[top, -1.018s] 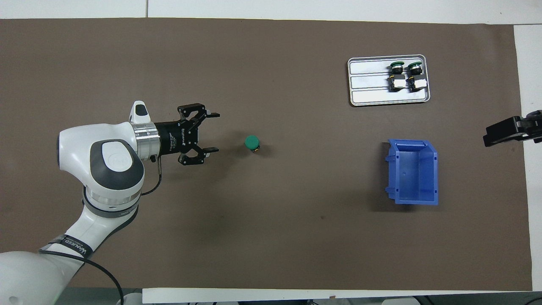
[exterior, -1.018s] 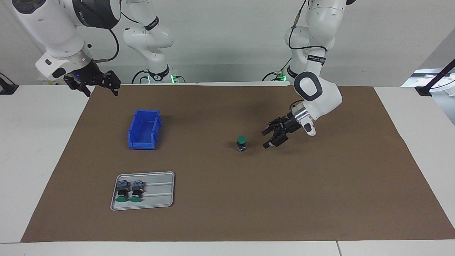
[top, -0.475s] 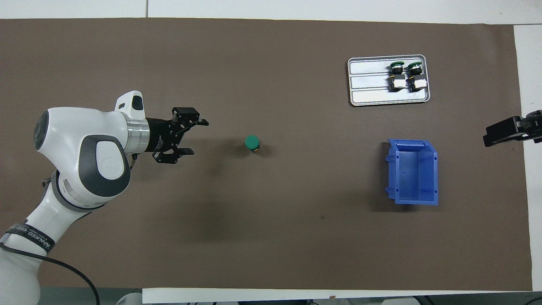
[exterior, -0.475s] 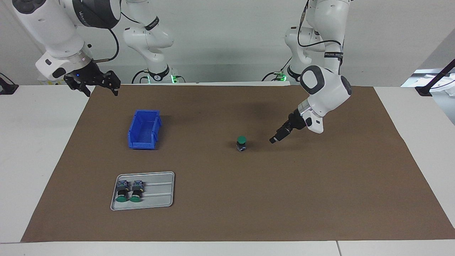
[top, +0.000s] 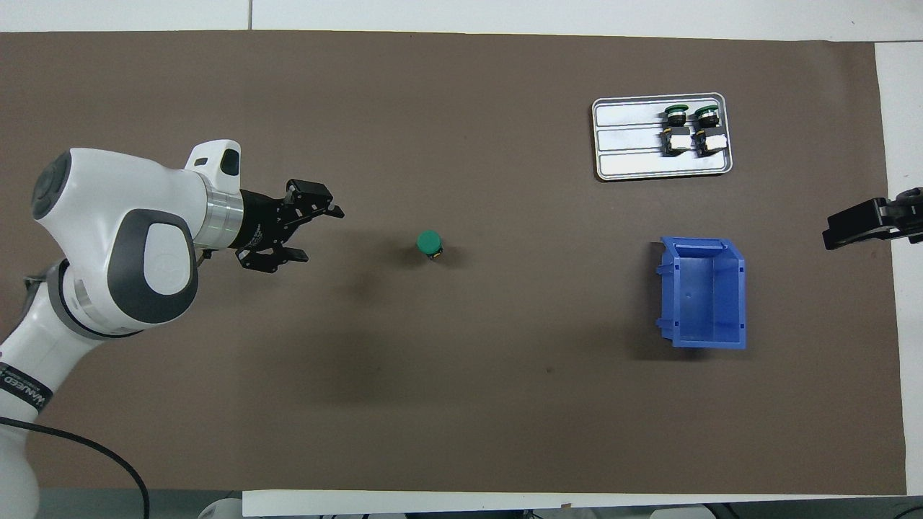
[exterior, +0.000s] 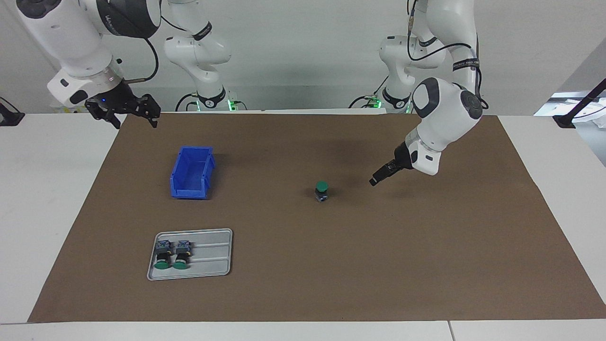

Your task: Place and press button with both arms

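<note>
- Button (exterior: 322,188): stands upright on the brown mat (exterior: 303,293), green cap up, near the mat's middle and somewhat toward the left arm's end; nothing touches it.
- Left gripper (top: 317,232): hangs low over the mat between the button and the mat's edge at the left arm's end, well apart from the button. Its fingers are spread apart and hold nothing (in the facing view it is seen edge-on, as a single dark tip (exterior: 377,178)).
- Left arm (exterior: 445,113): reaches in from its base and bends down at the wrist, the gripper pointing toward the button.
- Right gripper (exterior: 128,110): waits in the air over the middle of the mat's edge at the right arm's end, jaws apart and empty (only its tip (top: 862,223) enters the overhead view).
- Blue bin (exterior: 191,173): open and empty, on the mat toward the right arm's end, nearer to the robots than the tray.
- Grey tray (exterior: 210,255): lies flat near the mat's edge farthest from the robots, toward the right arm's end. Two more buttons (exterior: 171,255) lie on their sides in it, side by side at the end nearest the table's edge, green caps pointing away from the robots.
- White table (exterior: 47,189): carries the mat and shows bare at both ends.
</note>
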Robot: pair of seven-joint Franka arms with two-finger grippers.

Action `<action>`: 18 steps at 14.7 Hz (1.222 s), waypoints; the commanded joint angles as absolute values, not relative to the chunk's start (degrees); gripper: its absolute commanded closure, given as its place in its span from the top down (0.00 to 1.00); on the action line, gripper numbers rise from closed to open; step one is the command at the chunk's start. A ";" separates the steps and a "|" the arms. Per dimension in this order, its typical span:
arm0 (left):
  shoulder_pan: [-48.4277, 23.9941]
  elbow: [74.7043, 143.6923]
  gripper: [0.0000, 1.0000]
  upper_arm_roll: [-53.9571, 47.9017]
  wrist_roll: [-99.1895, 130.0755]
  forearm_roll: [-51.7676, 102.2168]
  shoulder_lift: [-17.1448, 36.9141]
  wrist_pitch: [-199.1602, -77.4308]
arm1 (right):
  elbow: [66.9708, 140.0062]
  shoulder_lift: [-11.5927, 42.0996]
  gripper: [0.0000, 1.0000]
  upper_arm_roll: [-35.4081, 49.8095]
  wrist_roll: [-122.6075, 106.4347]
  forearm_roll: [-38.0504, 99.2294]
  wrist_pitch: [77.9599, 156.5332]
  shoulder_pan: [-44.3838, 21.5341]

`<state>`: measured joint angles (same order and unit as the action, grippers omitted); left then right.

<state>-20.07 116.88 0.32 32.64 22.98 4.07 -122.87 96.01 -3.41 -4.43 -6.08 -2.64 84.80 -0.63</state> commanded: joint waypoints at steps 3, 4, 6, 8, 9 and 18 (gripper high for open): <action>-23.82 113.57 1.00 0.18 34.71 8.71 4.57 -119.63 | 96.68 -4.13 0.98 -4.31 -5.54 -2.37 85.17 -0.53; -23.91 111.64 1.00 0.09 35.59 8.61 4.92 -118.14 | 96.68 -4.13 0.98 -4.31 -5.54 -2.37 85.17 -0.53; -26.96 108.21 0.98 0.17 36.55 8.26 6.15 -114.97 | 96.68 -4.13 0.98 -4.31 -5.54 -2.37 85.17 -0.53; -29.43 104.53 0.87 0.18 41.28 8.09 8.86 -113.91 | 96.68 -4.13 0.98 -4.31 -5.54 -2.29 85.17 -0.53; -30.75 101.11 0.71 0.18 42.53 8.17 11.05 -111.47 | 96.68 -4.13 0.98 -4.31 -5.54 -2.37 85.17 -0.53; -38.40 92.90 0.06 0.35 51.85 8.09 20.82 -110.47 | 96.68 -4.13 0.98 -4.31 -5.54 -2.37 85.17 -0.53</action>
